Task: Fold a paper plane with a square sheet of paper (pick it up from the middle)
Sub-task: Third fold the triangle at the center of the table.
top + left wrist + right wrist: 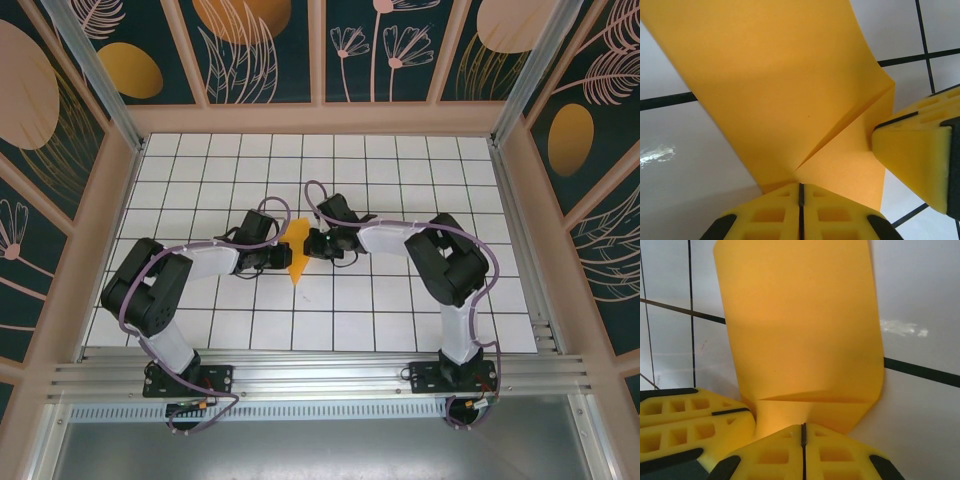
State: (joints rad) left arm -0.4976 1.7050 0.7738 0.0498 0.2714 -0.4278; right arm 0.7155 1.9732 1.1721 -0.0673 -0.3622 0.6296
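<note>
The paper plane (297, 258) is orange-yellow, the table (400, 322) white with a black grid.

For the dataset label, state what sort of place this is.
Probably a purpose-built robot test cell: a white gridded tabletop, an aluminium rail with two arms bolted on, and printed leaf-pattern wall panels closing it in.

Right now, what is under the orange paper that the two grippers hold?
Under the folded paper lies the white gridded table; its tiles and black lines show around it. The left gripper and right gripper pinch its edges. The patch straight beneath is covered.
</note>
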